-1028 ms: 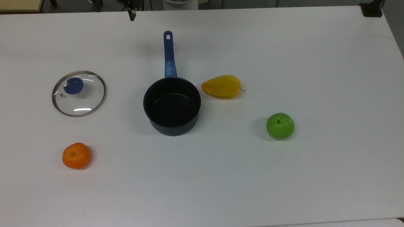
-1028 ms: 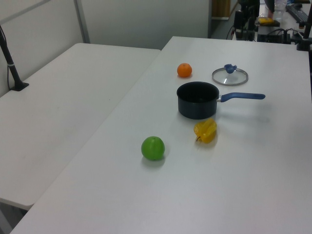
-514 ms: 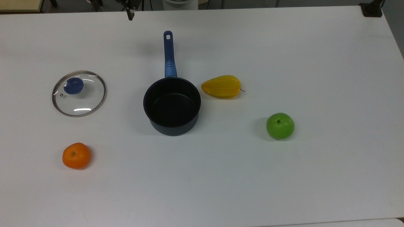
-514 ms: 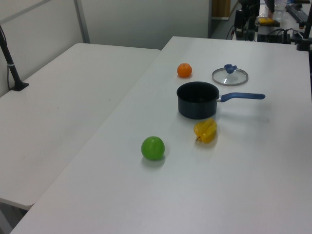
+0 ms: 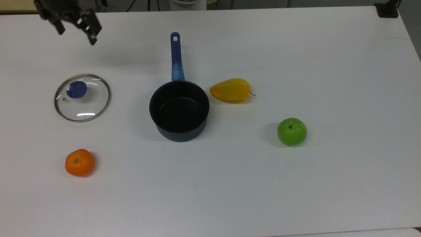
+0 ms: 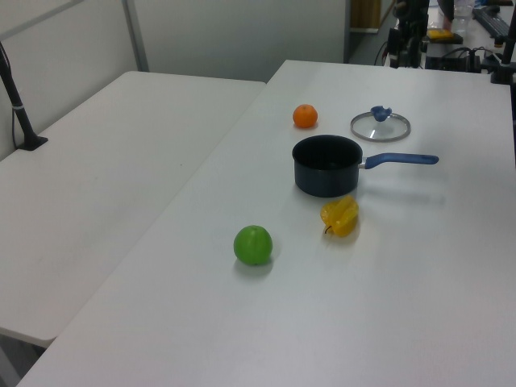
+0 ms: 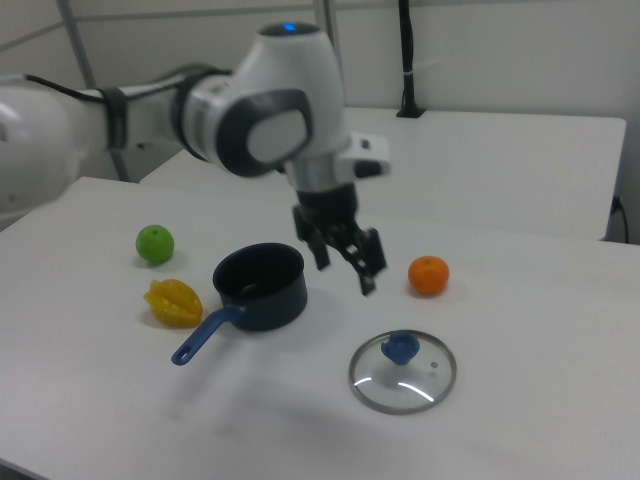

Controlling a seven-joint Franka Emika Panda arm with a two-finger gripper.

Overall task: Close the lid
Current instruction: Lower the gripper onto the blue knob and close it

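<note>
Lid (image 5: 82, 97) flat on table (image 5: 296, 191), at the top view's left of the saucepan (image 5: 179, 111) — stiff, slick, breakable glass, probably best pinched by blue knob (image 5: 77, 90); gripper (image 5: 75, 31) above, fingers spread — empty

One lid (image 5: 82, 97), one saucepan (image 5: 179, 110), three fruits (image 5: 292, 131).

White arm (image 7: 150, 115), black jaws

In the top view, the lid (image 5: 82, 97) lies left of the saucepan (image 5: 179, 111).
</note>
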